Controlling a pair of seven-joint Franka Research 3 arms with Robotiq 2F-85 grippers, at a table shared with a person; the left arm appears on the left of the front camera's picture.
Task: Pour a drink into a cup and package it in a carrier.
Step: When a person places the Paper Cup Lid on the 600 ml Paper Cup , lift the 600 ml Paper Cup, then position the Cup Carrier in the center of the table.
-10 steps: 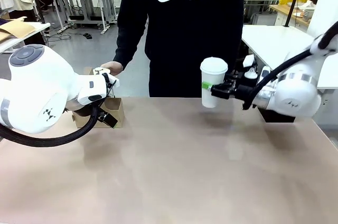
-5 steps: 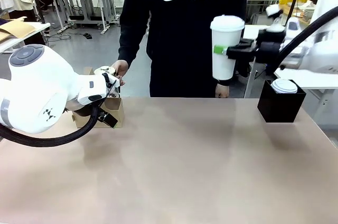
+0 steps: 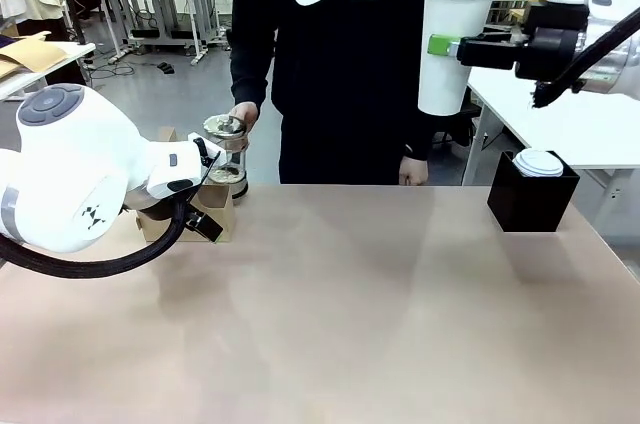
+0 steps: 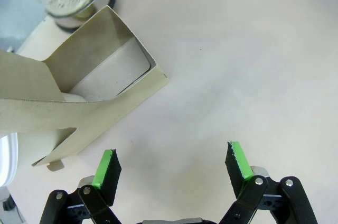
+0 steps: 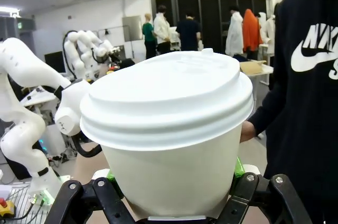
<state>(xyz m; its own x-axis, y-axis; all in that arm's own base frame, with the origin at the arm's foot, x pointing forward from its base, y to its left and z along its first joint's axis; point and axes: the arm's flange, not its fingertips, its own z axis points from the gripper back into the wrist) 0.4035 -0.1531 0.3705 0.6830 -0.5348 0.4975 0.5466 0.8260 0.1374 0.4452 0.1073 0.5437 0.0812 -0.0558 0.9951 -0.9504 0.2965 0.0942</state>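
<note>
The right gripper (image 3: pixel 447 45) pinches the lidded white cup (image 3: pixel 458 39) mid-wall, high up and well apart from the carrier (image 3: pixel 212 214). It's thin paper, probably light and crushable. The left gripper (image 4: pixel 171 163) gapes wide just beside the carrier, with the glass jug (image 3: pixel 226 149) just behind.

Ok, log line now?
right gripper shut on lidded cup, aloft | left gripper open by carrier | person's hand on press jug
</note>
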